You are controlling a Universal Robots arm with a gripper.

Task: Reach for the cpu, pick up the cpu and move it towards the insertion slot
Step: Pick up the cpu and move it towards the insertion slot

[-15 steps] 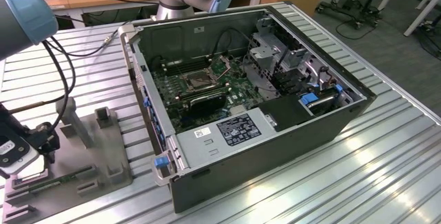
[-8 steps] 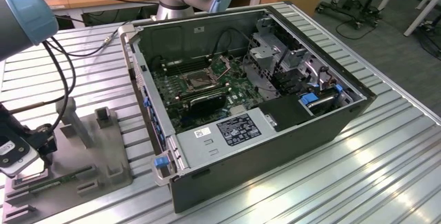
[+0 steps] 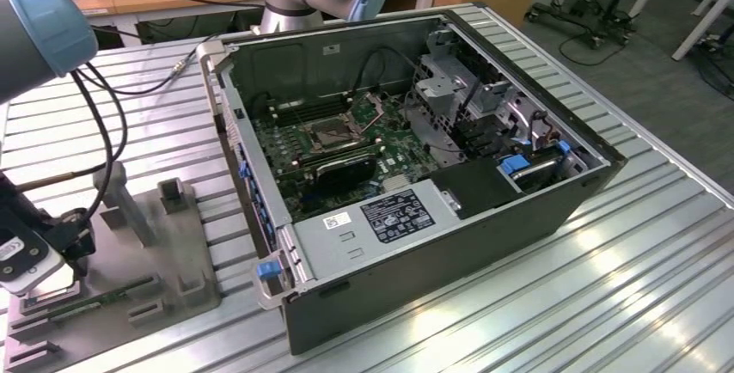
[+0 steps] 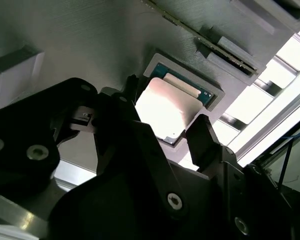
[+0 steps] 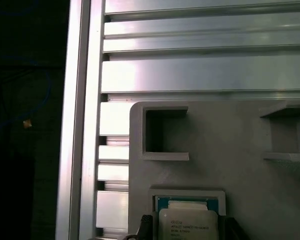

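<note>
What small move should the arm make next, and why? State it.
Probably a short straight lift, once the hold is sure. The gripper straddles the thin square silvery cpu over its grey plastic tray recess; whether it is clamped I cannot tell. The silver-framed square socket lies apart, inside the open dark computer case, so the chip must first clear the recess.

Exterior view: high, wide, looking down; second wrist view v. close on cpu (image 4: 162, 107) (image 5: 188, 225), first has it at the bottom edge (shared)
</note>
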